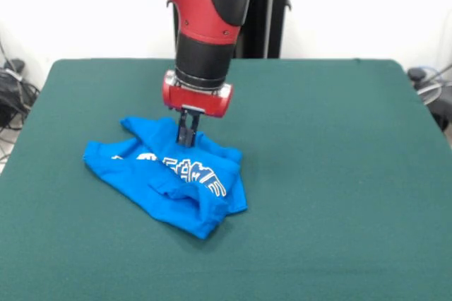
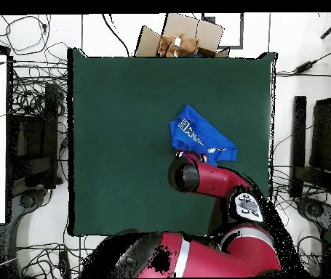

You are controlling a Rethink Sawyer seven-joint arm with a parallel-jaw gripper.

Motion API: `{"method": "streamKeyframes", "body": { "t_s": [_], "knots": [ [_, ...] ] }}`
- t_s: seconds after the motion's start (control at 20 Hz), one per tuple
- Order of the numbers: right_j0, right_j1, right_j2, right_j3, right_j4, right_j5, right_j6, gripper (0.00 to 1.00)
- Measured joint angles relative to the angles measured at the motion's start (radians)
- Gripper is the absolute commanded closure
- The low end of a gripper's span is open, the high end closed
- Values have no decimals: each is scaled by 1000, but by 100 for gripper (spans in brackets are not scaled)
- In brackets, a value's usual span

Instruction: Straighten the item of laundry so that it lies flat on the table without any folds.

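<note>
- Green felt-like cloth covers the table; the table is the biggest thing and fills most of the front view; from above it is a dark green rectangle with white floor around it
- Red and black arm is next in size; in the front view it comes down from the top, above the table's far half; its round red wrist hangs just over the blue shirt; from above the arm reaches in from the table's bottom edge and hides the near edge of the shirt
- Blue T-shirt lies on the table, left of the table's middle in the front view; it is bunched up and not flat; folds run across it and one corner is rolled under at the front; white letters show on top, bent by the wrinkles; from above the shirt sits right of the table's middle
- Brown cardboard box sits just past the table's top edge in the overhead view
- Dark gripper is the smallest thing; it points straight down from the red wrist; its two thin fingers are pressed close together and rest on the shirt's back part, touching the cloth
</note>
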Motion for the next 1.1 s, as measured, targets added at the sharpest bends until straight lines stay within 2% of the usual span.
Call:
{"method": "streamKeyframes", "body": {
  "t_s": [0.35,0.55,0.75,0.8,0.95,1.1],
  "knots": [
    [-125,-32,66,3,-118,0,0,100],
    [-142,-32,63,3,-121,0,0,100],
    [-88,-24,48,3,-68,0,1,100],
    [-25,-14,34,3,-8,0,9,100],
    [38,-4,29,3,51,0,20,100],
    [141,13,28,3,144,0,41,100]
  ]
}}
